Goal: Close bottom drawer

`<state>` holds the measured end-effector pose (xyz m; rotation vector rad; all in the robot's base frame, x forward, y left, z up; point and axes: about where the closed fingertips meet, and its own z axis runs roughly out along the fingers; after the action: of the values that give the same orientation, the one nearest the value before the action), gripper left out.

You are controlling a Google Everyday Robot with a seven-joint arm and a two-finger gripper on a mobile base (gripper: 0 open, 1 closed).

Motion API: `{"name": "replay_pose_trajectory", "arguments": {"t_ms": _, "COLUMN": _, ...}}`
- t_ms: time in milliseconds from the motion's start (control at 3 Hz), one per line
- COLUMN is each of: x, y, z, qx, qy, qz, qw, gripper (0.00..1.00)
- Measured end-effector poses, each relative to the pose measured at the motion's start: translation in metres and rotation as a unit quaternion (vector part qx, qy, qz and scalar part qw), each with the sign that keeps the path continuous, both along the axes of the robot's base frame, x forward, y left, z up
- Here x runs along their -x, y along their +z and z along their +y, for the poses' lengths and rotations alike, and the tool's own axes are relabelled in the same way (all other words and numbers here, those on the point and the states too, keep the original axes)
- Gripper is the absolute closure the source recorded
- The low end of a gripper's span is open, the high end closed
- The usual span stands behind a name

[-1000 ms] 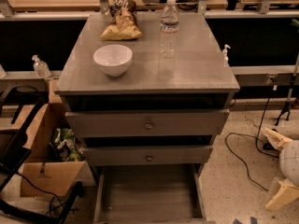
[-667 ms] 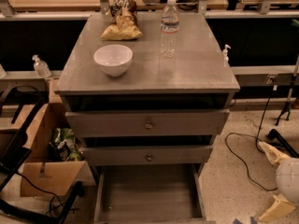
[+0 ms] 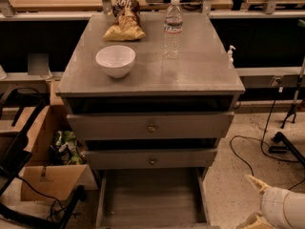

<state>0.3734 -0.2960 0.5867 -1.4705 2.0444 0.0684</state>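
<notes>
- the bottom drawer [image 3: 150, 199] stands pulled well out at the foot of the grey cabinet [image 3: 190, 73], its plank floor showing.
- the gripper [image 3: 244, 202] hangs low, right of the drawer and not touching it, its two pale fingers [image 3: 254, 182] apart with nothing between them.
- on the cabinet top sit a white bowl [image 3: 116, 60], a water bottle [image 3: 173, 27] and a chip bag [image 3: 125, 22].
</notes>
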Motion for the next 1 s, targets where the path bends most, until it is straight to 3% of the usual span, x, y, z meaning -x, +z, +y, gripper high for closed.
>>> {"name": "replay_pose_trajectory", "arguments": {"t_ms": 333, "x": -0.01, "y": -0.056, "z": 0.005, "qx": -0.046, "qy": -0.003, "qz": -0.006, "qw": 0.9989, "gripper": 0.42}}
{"name": "replay_pose_trajectory", "arguments": {"t_ms": 667, "x": -0.013, "y": -0.116, "z": 0.016, "qx": -0.099, "qy": -0.005, "qz": 0.004, "qw": 0.995, "gripper": 0.65}}
{"name": "replay_pose_trajectory", "arguments": {"t_ms": 1000, "x": 0.005, "y": -0.17, "z": 0.03, "qx": -0.141, "qy": -0.003, "qz": 0.019, "qw": 0.9898, "gripper": 0.88}}
